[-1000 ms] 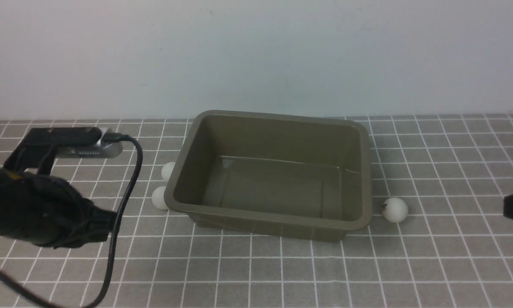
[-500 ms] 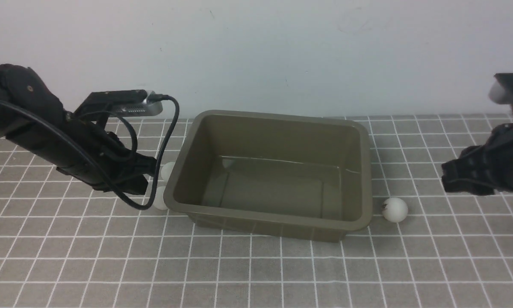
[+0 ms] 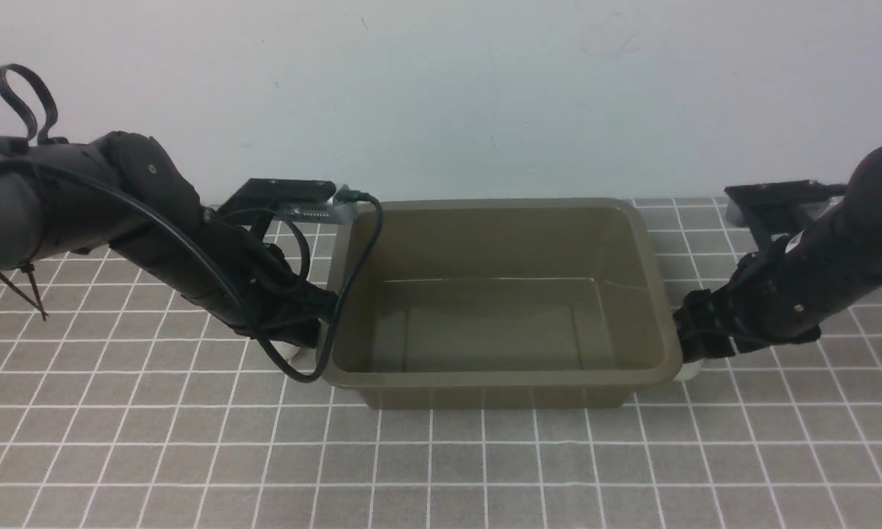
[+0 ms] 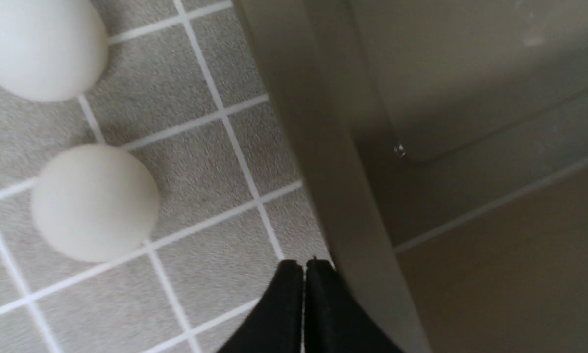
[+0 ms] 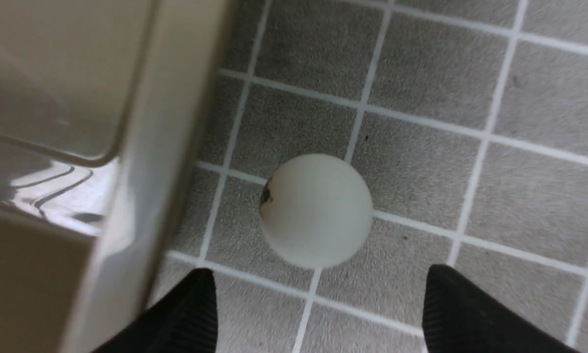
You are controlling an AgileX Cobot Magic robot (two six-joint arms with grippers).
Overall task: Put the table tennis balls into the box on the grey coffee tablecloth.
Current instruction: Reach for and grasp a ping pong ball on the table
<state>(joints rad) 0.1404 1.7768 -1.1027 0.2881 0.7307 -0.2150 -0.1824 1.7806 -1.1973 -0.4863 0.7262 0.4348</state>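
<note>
The olive-brown box (image 3: 500, 205) stands empty on the grey coffee tablecloth (image 3: 485, 470). Two white table tennis balls (image 4: 94, 201) (image 4: 39, 44) lie on the cloth just outside its left wall. My left gripper (image 4: 304, 267) is shut and empty, low beside that wall (image 4: 323, 171), near the closer ball. In the front view only a sliver of a left ball (image 3: 288, 351) shows under the left arm. A third ball (image 5: 317, 211), with a dark mark, lies by the box's right wall. My right gripper (image 5: 319, 277) is open, one finger on each side, just short of it.
The left arm's black cable (image 3: 353, 279) loops against the box's left front corner. A pale wall (image 3: 441, 88) closes off the back of the table. Bare gridded cloth spreads in front of the box and out to both sides.
Both arms have come in and down to the box's sides. The right gripper has opened over its ball. The box has slid right and turned square to the view.
</note>
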